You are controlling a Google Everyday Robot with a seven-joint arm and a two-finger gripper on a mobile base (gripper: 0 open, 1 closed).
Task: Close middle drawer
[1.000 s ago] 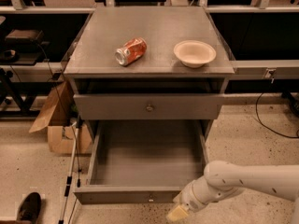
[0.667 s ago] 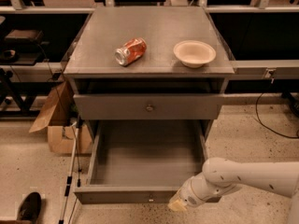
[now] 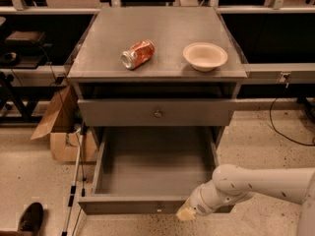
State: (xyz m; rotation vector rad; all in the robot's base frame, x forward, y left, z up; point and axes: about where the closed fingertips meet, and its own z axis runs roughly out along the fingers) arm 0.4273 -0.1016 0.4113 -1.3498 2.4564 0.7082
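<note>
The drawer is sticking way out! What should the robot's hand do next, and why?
Probably push the front straight back toward the cabinet. The middle drawer is pulled far out with its tray showing, and the hand sits low at the front panel, right of the little knob, so a gentle push inward should slide it shut.

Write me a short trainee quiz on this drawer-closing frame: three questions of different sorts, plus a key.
1. Fill in: on the cabinet top, seen in the camera view, the crushed can lies to the ___ of the bowl.
2. True or false: the middle drawer is pulled out and its tray is empty.
3. Where is the end effector?
A) above the bowl
B) at the middle drawer's front panel, right of centre
C) beside the crushed can

Key: 1 left; 2 true; 3 B.
</note>
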